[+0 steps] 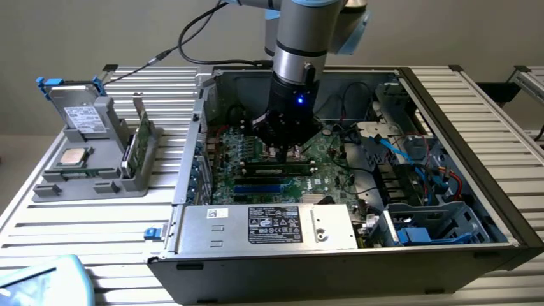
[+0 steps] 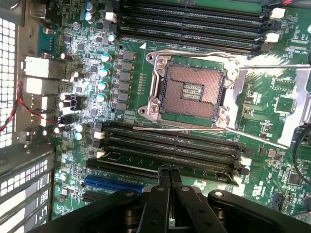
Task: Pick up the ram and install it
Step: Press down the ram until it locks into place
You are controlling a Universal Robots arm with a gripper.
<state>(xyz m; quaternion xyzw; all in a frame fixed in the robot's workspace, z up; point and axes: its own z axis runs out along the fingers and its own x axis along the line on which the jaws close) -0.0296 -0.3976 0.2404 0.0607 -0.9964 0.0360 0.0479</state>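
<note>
Closed, the pincer (image 2: 168, 171) holds its fingertips above the ram (image 2: 160, 167), lying in a motherboard (image 2: 272, 104) slot at six o'clock from the CPU socket (image 2: 192, 90); seating looks nearly finished.

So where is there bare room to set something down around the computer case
Bare slatted table lies in front of the grey parts stand, on the exterior view's left of the open computer case, and also along the case's right side. Inside the case it is crowded: the hand hangs over the motherboard, with cables beside it.
</note>
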